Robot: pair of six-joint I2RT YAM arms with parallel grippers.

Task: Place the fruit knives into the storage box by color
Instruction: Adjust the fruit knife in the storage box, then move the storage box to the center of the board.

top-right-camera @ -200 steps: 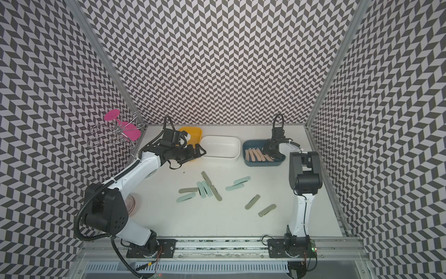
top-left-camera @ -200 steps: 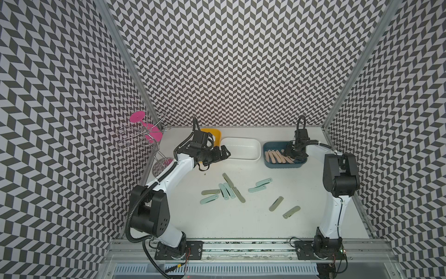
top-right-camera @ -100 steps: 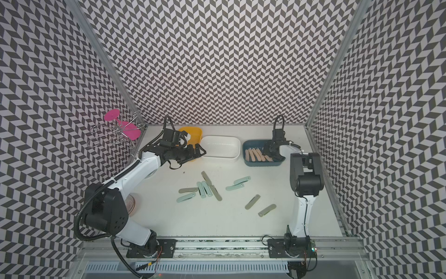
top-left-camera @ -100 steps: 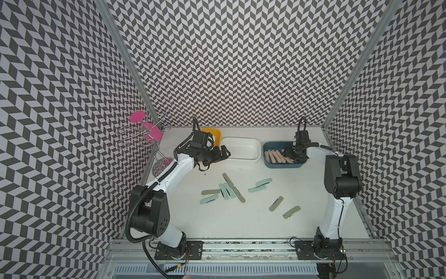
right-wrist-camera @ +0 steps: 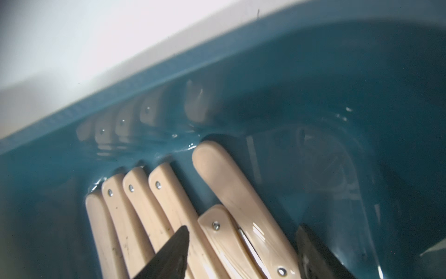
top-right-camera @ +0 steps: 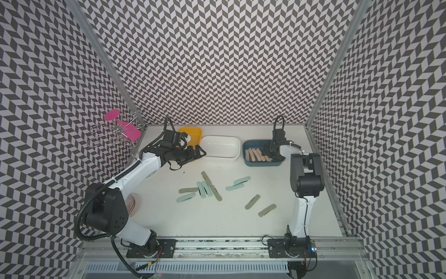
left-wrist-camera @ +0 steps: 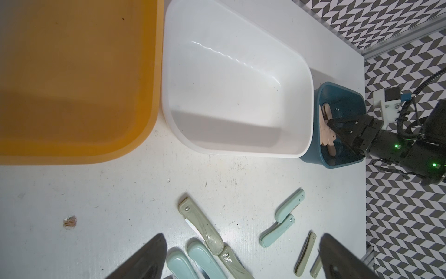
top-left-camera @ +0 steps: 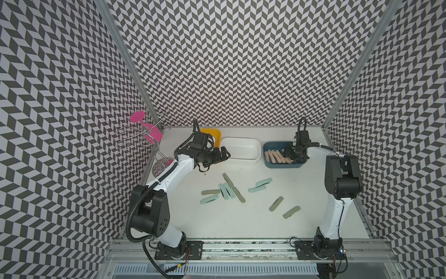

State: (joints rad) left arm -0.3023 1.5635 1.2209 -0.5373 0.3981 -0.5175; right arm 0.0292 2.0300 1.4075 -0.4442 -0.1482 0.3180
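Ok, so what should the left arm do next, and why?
Probably lower the left gripper toward the nearest sage-green knife on the table: its jaws stand wide open and empty, the white box beside it holds nothing, and only peach knives are boxed.

No legible text, brand, number or sign anywhere in these views. Only a small white flourish on one sage fruit knife [left-wrist-camera: 227, 258], seen in the left wrist view and not readable as lettering.
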